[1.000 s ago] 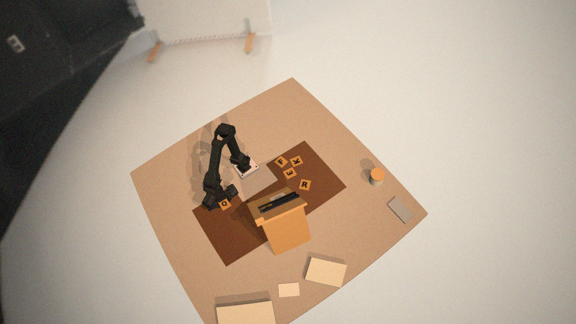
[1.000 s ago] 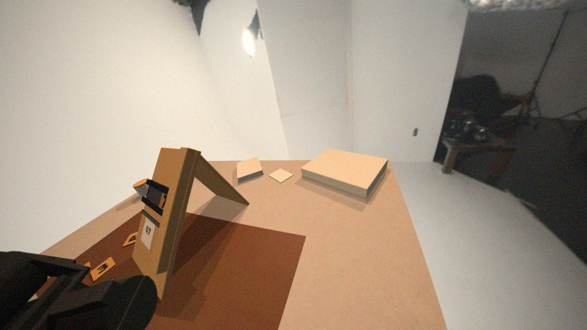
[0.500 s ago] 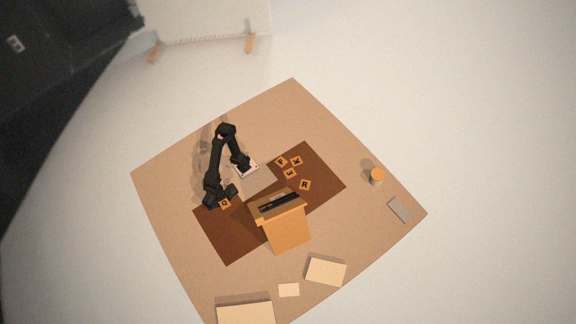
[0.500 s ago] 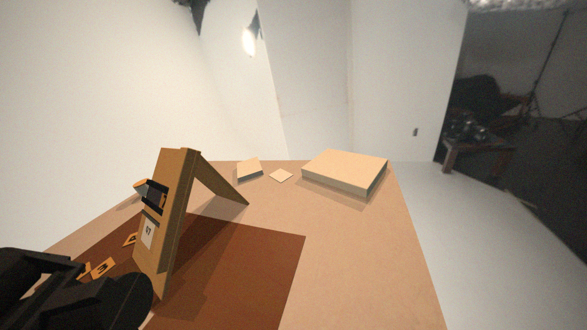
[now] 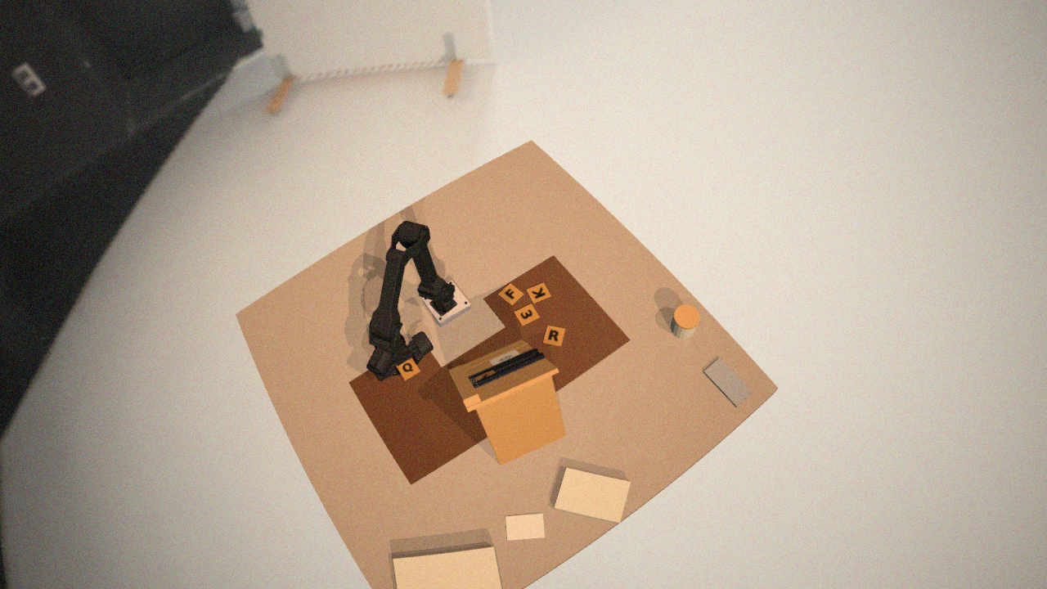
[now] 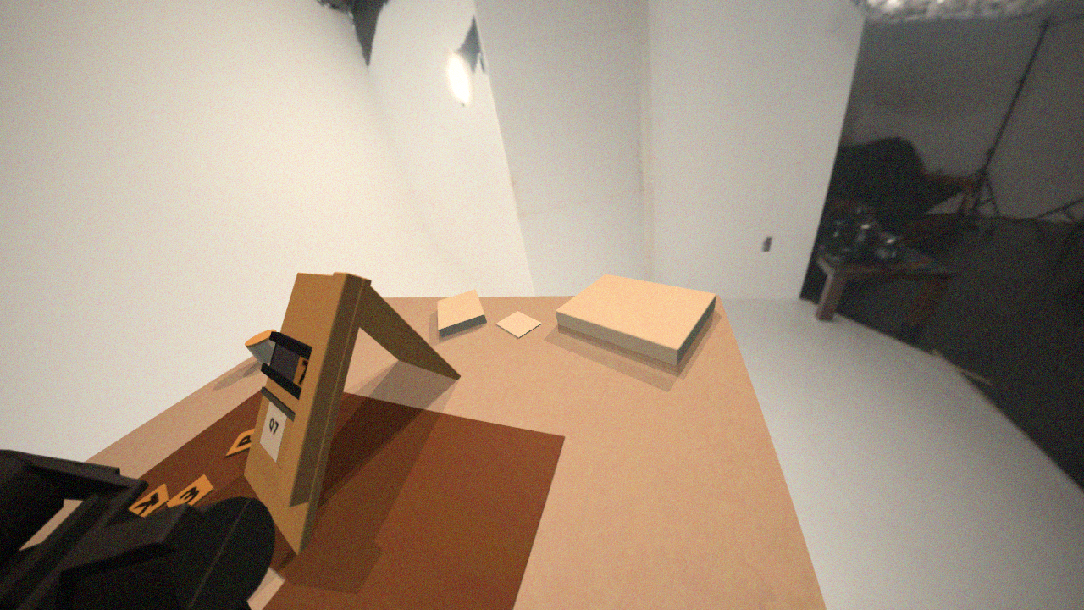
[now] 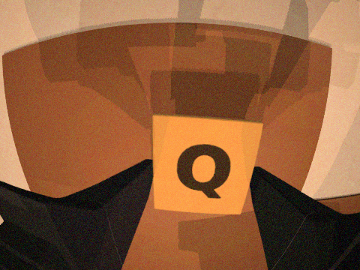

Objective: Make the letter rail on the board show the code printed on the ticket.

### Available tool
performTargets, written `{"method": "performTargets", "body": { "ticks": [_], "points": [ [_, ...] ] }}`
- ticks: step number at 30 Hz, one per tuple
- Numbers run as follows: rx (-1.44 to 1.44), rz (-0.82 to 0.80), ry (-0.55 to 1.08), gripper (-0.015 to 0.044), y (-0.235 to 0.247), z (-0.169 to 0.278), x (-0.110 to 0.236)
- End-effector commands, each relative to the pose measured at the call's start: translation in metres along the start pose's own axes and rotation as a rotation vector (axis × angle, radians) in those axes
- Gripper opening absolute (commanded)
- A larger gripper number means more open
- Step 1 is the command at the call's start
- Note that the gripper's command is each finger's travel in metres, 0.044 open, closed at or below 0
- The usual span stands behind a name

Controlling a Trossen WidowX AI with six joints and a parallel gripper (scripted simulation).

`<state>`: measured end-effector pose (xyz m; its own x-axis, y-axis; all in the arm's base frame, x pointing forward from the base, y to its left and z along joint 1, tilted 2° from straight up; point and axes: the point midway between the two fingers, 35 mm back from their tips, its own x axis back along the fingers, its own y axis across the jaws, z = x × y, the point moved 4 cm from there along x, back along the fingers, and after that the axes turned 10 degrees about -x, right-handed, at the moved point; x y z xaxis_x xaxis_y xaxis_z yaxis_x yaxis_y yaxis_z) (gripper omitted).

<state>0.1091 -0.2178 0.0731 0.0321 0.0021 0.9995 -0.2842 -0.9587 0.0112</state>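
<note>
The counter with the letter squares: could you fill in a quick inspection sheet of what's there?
Surface: tan counter with a dark brown mat.
Job's things: leaning board with rail; ticket; tiles F, K, 3, R loose on the mat.
Clutter: can, grey block, pale boxes.
Grippers: gripper shut on Q tile.
Cables: nothing seen.
Surroundings: white floor, dark furniture.
</note>
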Motion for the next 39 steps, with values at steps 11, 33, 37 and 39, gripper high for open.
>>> {"method": "performTargets", "body": {
  "ticks": [11, 33, 37, 39],
  "points": [
    [-0.006, -0.005, 0.001, 0.0000, 0.000, 0.000, 0.007],
    [0.274, -0.196, 0.088, 0.0000, 0.003, 0.041, 0.041],
    [0.337, -0.241, 0.107, 0.0000, 0.002, 0.050, 0.050],
    [0.371, -0.264, 0.116, 0.0000, 0.001, 0.056, 0.055]
  ]
}}
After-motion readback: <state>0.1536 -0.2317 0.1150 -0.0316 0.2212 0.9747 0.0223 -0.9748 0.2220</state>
